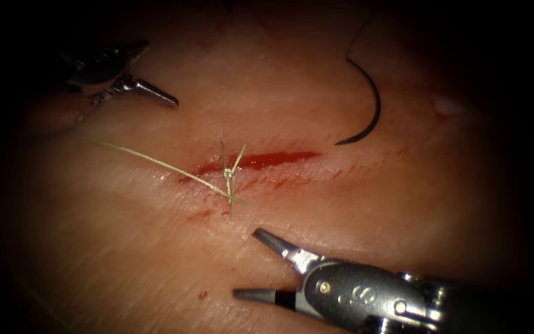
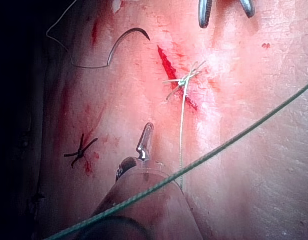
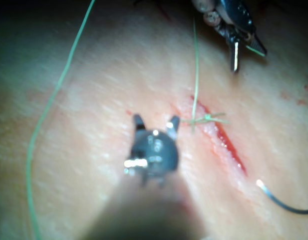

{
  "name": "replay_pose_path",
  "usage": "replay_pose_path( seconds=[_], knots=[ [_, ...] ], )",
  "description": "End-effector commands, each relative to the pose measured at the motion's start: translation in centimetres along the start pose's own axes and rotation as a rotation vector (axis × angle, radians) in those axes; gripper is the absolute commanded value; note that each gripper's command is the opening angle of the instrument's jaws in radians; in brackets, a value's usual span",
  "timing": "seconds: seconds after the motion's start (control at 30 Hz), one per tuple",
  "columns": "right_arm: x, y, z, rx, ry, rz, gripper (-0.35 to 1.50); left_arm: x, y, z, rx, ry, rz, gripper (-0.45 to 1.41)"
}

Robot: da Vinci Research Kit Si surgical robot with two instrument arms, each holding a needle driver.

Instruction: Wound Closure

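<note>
The shiny right tool point(image 1: 251, 263) is holding its jaws apart with nothing, the left tool point(image 1: 156, 93) is open near the thin thread point(image 1: 156, 162), and the curved needle point(image 1: 369, 111) is lying loose on the wet tissue point(image 1: 125, 247).

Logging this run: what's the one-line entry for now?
left claw: open, near thread | right claw: open, empty | needle: lying free on tissue | knot on cut

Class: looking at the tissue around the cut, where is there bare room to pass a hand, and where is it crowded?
Free: bare tissue left of the open right hand. Crowded: the knot on the cut, with thread trailing toward the left hand; the needle lies loose beyond.
</note>
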Motion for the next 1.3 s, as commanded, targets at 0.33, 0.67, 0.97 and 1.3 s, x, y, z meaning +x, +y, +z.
replay_pose_path(
  seconds=[0.33,0.67,0.97,1.3],
  knots=[
    [-0.01,0.00,0.08,0.001,0.002,0.005,1.48,-0.48,0.03,0.34,0.034,-0.121,0.035,1.11],
    [0.00,-0.01,0.08,0.001,0.002,0.017,1.48,-0.75,0.62,0.05,0.045,-0.208,0.021,1.18],
    [0.00,-0.01,0.08,0.001,0.002,0.023,1.48,-0.76,0.85,-0.11,0.076,-0.365,0.050,1.21],
    [0.00,-0.01,0.08,0.001,0.002,0.023,1.48,-0.23,0.87,-0.54,0.107,-0.309,0.042,1.25]
  ],
)
